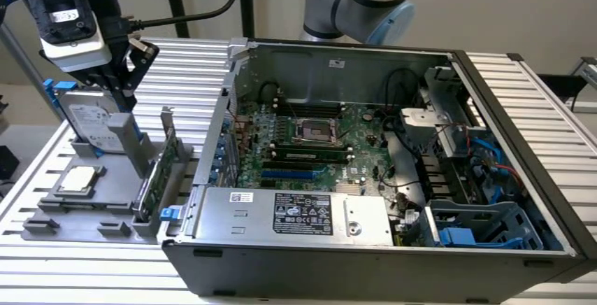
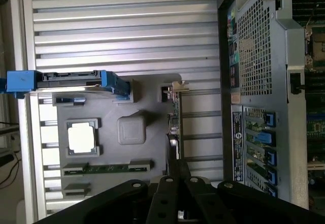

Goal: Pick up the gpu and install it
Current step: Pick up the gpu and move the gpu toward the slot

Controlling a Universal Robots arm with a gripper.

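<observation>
Gripper (image 1: 124, 101) upper left of exterior frame, pincer pressed together, holding nothing; gpu (image 1: 156, 172) stands on edge in grey holder (image 1: 94, 210) below it

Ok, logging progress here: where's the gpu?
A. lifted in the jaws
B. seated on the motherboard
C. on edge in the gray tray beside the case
C: the gpu stands on edge in the tray, outside the case.

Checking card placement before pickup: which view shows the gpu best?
Exterior view: the gpu stands on edge in the gray tray, its side and bracket visible. The wrist view gives it edge-on, a thin strip.
</observation>
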